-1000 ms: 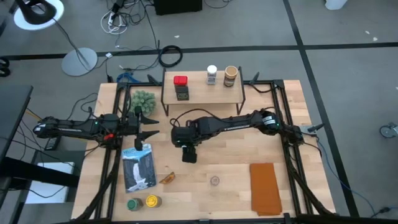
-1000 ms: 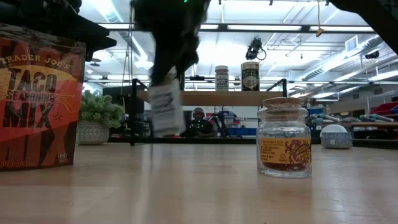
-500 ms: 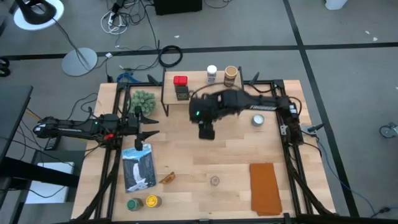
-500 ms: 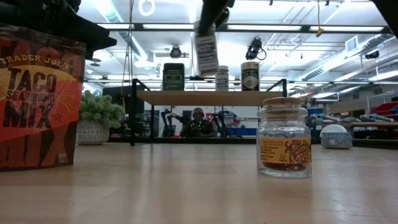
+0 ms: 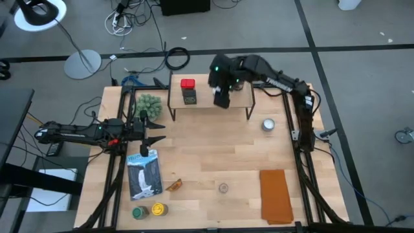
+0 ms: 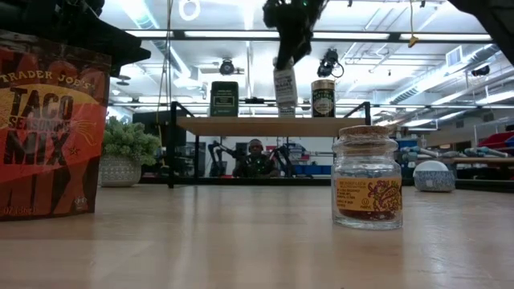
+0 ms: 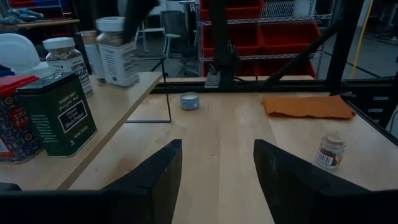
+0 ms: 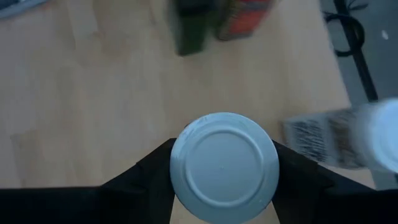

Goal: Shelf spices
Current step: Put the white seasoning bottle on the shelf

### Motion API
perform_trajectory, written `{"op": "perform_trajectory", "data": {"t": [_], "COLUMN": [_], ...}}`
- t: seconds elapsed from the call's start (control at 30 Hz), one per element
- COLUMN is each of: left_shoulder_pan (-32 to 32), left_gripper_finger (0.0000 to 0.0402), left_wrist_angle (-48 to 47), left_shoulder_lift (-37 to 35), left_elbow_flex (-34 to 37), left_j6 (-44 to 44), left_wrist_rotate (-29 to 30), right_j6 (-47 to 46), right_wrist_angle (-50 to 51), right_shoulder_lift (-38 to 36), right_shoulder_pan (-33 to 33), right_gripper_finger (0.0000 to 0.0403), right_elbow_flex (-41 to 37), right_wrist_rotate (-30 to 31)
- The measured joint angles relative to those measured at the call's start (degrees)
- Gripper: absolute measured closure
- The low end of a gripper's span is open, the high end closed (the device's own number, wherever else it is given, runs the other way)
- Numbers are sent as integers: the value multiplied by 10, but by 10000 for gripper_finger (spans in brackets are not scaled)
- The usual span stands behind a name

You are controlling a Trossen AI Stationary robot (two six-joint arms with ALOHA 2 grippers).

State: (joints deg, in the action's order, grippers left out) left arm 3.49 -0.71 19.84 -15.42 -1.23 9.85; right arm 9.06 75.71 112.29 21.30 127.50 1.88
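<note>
Nearest the front edge of the surface (image 5: 213, 155) lie a green-lidded jar (image 5: 138, 211), a yellow-lidded jar (image 5: 158, 209), the taco seasoning packet (image 5: 143, 175) and a cork-topped jar (image 5: 223, 188), with an orange cloth (image 5: 275, 195) to the right. The left pincer (image 5: 157, 133) waits with its fingers apart and empty by the fuzzy green plant (image 5: 149, 103). Farther back, the right pincer (image 5: 222, 95) grips a white-lidded jar (image 8: 224, 167) over the shelf (image 5: 207, 101), where a red-lidded tin (image 5: 188, 84), a dark green tin (image 5: 189, 96) and a brown jar (image 6: 323, 97) stand close around it.

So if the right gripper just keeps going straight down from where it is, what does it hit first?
Most likely the shelf. The right gripper points down, holding a white-lidded jar over the shelf's wooden top, so the jar's base should meet it first, near another white-capped jar. Clearance is hard to judge.
</note>
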Motion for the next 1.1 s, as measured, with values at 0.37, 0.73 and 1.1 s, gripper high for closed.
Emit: {"op": "perform_trajectory", "data": {"t": [0.37, 0.73, 1.1], "left_shoulder_pan": [0, 0, 0], "left_gripper_finger": [198, 198, 198], "left_wrist_angle": [0, 1, 0], "left_shoulder_lift": [0, 0, 0], "left_elbow_flex": [0, 0, 0], "left_j6": [0, 0, 0], "left_wrist_rotate": [0, 0, 0], "right_j6": [92, 137, 146], "right_wrist_angle": [-7, -45, -55], "right_shoulder_lift": [0, -3, -18], "right_shoulder_pan": [60, 89, 90], "right_gripper_finger": [197, 198, 193], "right_elbow_flex": [-4, -76, -80], "right_wrist_rotate": [-99, -157, -151]}}
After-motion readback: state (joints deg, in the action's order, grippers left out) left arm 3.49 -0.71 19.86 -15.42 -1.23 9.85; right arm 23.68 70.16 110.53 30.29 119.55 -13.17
